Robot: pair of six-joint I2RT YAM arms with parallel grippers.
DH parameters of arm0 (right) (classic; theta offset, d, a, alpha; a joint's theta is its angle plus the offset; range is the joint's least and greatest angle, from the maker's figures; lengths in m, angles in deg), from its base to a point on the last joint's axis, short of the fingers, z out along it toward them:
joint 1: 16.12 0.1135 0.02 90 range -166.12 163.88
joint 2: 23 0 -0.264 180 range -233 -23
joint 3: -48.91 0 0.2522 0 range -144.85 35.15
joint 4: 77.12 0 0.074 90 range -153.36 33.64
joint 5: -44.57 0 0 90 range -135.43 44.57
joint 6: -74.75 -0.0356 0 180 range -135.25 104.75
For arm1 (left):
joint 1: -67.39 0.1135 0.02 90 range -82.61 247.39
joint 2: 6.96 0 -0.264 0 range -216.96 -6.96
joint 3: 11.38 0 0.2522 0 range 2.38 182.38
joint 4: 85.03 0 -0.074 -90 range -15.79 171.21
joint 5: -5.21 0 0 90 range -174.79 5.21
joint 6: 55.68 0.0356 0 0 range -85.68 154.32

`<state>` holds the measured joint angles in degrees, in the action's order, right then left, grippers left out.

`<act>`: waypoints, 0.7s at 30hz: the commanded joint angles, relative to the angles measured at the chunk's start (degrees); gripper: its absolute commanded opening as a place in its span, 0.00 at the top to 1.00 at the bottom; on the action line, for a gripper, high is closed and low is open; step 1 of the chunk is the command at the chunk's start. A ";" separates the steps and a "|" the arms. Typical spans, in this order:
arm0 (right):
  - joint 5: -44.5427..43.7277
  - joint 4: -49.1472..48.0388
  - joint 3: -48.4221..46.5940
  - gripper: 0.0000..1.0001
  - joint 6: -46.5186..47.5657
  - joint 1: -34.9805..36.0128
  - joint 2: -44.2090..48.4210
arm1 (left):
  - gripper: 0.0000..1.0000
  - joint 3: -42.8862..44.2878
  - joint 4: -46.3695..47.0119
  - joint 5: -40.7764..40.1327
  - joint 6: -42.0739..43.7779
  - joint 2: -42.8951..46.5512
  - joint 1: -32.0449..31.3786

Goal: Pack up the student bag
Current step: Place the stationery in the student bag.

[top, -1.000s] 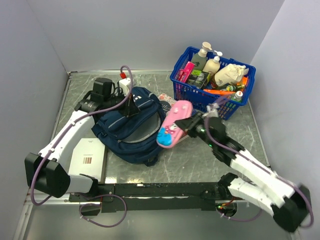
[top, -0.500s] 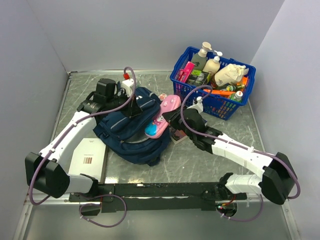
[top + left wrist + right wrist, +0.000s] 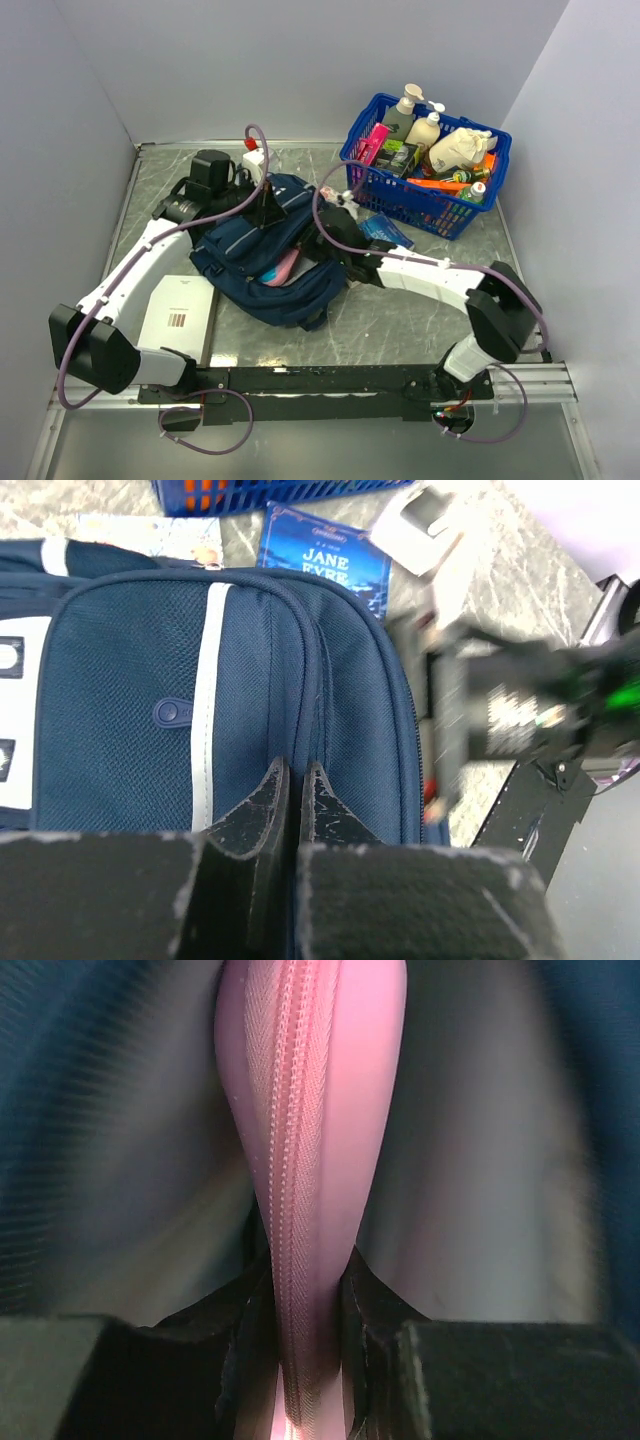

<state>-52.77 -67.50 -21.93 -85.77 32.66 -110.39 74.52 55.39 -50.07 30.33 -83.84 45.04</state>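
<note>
Found the student bag [image 3: 240, 255] lying just left of the table's [image 3: 400, 320] middle, mouth gaping toward 5 o'clock. Saw the left gripper [image 3: 297, 780] pinched nearly shut on a raised zip seam at the bag's 12 o'clock edge, holding the lip up. Saw the right gripper [image 3: 300, 1295] clamped on a pink pouch [image 3: 310, 1110], reaching in from 3 o'clock with the pouch partly inside the opening.

Judged the risks thus: could snag the pouch on the soft rim if pushed in at a slant. Could lose the left fingers' hold (only a narrow ridge of cloth caught), dropping the mouth shut onto the right wrist. Could shove the whole limp, unanchored bag toward 9 o'clock. Could leave the pouch hanging half out if released too soon.

Noted navy woven fabric, a mesh-textured front panel, a pale grey stripe, all slack and lumpy, with a dull grey lining inside. Noted the pouch as smooth, rounded and glossy, with ribbed zip tape down its middle. Spotted a crammed blue plastic lattice basket [image 3: 440, 222] at 1 o'clock, and a flat Jane Eyre book [image 3: 325, 565] between it and the bag
</note>
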 commanded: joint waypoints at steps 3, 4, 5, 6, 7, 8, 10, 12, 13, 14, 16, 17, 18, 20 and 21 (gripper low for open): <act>12.87 -10.62 -8.65 0.81 3.01 0.80 -6.55 | 0.99 4.94 5.52 8.25 -1.99 1.29 -1.21; 12.35 -12.19 -9.71 0.77 4.59 0.88 -7.87 | 0.99 5.03 5.43 8.78 -1.90 1.38 -1.21; 10.95 -12.90 -10.41 0.67 7.39 0.80 -8.49 | 0.99 5.03 5.17 9.66 -1.90 1.47 -1.21; 10.15 -15.08 -11.12 0.59 9.24 0.88 -9.97 | 0.99 5.12 4.82 10.10 -1.81 1.65 -1.21; 10.06 -15.02 -13.21 0.51 11.09 0.71 -10.86 | 0.99 5.29 4.47 10.19 -1.55 1.73 -1.21; 9.62 -13.63 -14.54 0.34 13.37 0.62 -11.56 | 0.99 5.38 4.21 10.19 -1.29 1.82 -1.12; 9.27 -13.69 -14.47 0.26 15.75 0.71 -11.05 | 0.99 5.21 3.59 9.84 -0.58 2.00 -1.03; 7.69 -15.97 -11.23 0.20 17.34 0.71 -7.29 | 0.99 4.25 3.41 9.23 0.12 2.26 -1.03; 7.51 -18.68 -7.38 0.20 17.87 0.62 -5.61 | 0.99 3.80 3.41 8.88 0.30 2.35 -0.94; 7.51 -19.49 -5.43 0.22 20.05 0.62 -3.85 | 0.99 3.36 3.41 8.53 0.38 2.26 -0.94; 6.10 -22.38 0.79 0.25 22.26 0.53 2.12 | 0.99 2.22 3.67 6.95 0.56 2.26 -0.94; 6.02 -25.53 3.00 0.30 24.10 0.62 4.06 | 0.99 1.87 3.85 6.68 0.56 2.18 -0.94; 4.97 -26.52 5.03 0.35 24.29 0.62 7.38 | 0.99 1.52 4.03 6.50 0.56 2.00 -0.86; 4.09 -25.49 8.64 0.62 24.12 0.62 9.51 | 0.99 1.51 4.29 6.67 0.39 1.74 -0.85; 3.99 -24.78 8.91 0.71 24.29 0.53 9.87 | 0.99 1.60 4.38 6.68 0.12 1.56 -0.85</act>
<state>-46.58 -80.92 -14.63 -65.55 32.81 -108.51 75.59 56.11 -46.90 30.48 -83.60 44.64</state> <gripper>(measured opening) 0.448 0.045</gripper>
